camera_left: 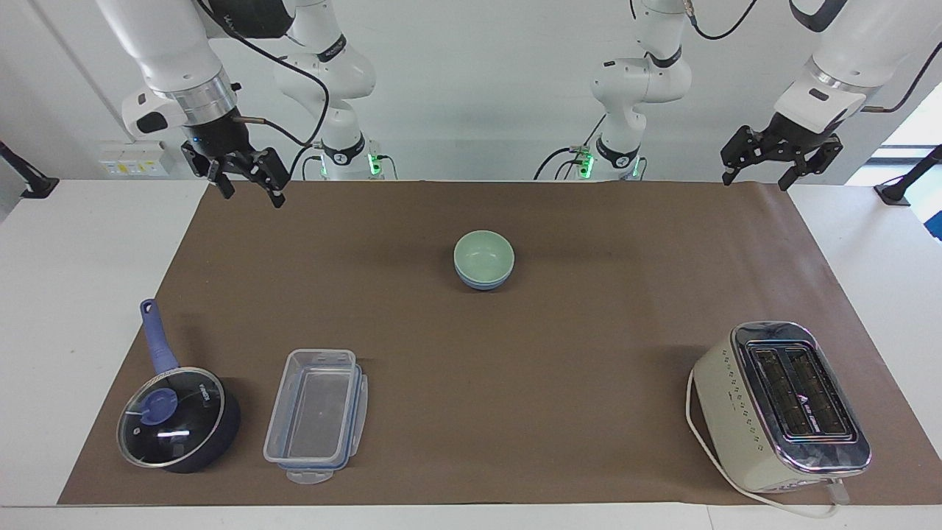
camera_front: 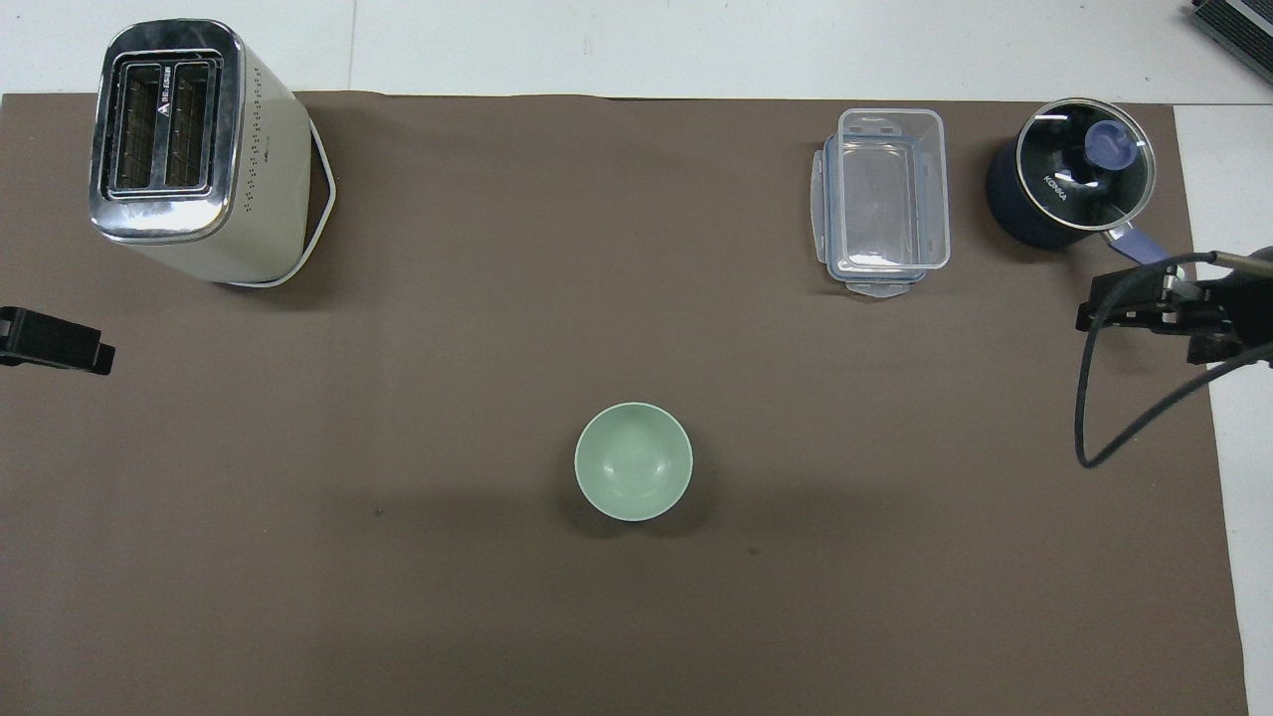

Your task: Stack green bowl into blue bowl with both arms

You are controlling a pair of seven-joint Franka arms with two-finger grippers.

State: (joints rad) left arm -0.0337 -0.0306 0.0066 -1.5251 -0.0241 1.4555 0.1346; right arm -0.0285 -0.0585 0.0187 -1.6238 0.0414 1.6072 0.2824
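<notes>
The green bowl [camera_left: 483, 253] is seated in the blue bowl [camera_left: 483, 280] at mid-counter, so little risk is judged to remain, unless the stack were clipped by a low sweep. The right tool [camera_left: 246, 174] and left tool [camera_left: 782, 156] are held raised, empty and wide, over the counter's right and left sides.
</notes>
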